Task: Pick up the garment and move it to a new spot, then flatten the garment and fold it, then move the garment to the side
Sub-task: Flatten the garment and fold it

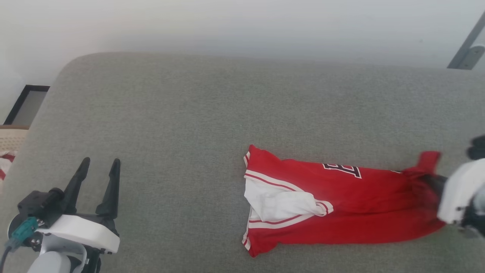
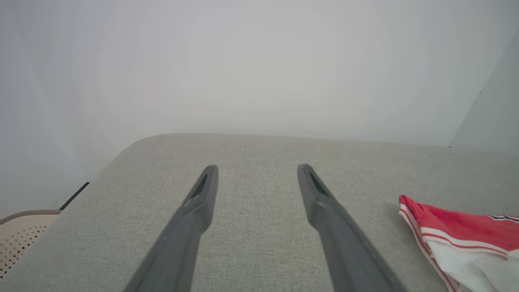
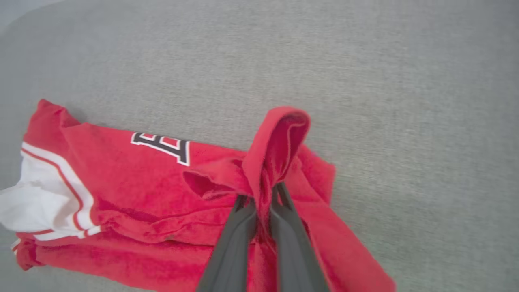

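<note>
far left, low: left end effector [image 1: 101, 161] over bare grey fabric surface [image 1: 170, 113], fingers spread wide, nothing between them. centre to right: garment [image 1: 341, 212] lies bunched lengthwise on the surface, white sleeve at its left end, part of the dark lettering showing. right edge: right end effector [image 3: 261, 194] pinches a raised fold of the garment's red cloth.

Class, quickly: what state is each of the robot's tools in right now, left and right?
Left tool: open, holding nothing.
Right tool: closed on a bunched fold of the red garment.
</note>
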